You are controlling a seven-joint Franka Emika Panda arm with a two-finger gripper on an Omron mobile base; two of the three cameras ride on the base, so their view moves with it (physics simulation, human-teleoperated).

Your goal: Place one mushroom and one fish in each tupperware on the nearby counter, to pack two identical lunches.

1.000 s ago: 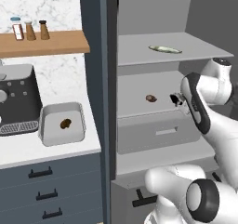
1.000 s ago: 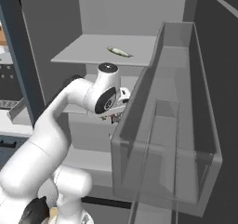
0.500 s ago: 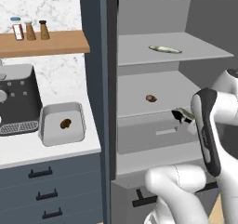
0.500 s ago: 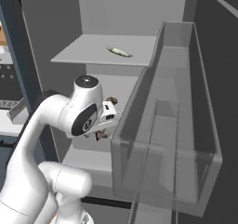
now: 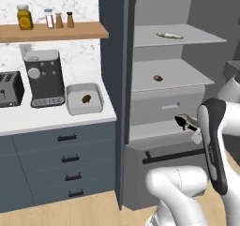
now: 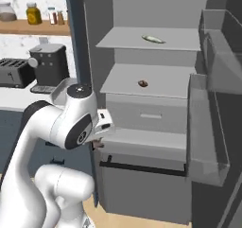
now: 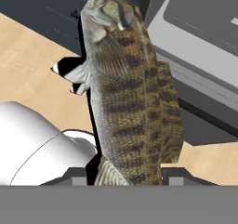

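Hand view: gripper point(image 7: 128, 174) clamped on a mottled brown fish point(image 7: 130, 93), head toward 12 o'clock. Tupperware point(image 5: 85, 98) with mushroom point(image 5: 86, 98) out of view, on counter point(image 5: 51, 119).

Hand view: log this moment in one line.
gripper: shut on brown mottled fish | white square tupperware: holds dark mushroom | off-white counter: fish not delivered

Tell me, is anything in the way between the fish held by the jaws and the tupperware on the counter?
The fish hangs in the gripper, low before the open fridge. Toward the tupperware on the counter, nothing stands between.
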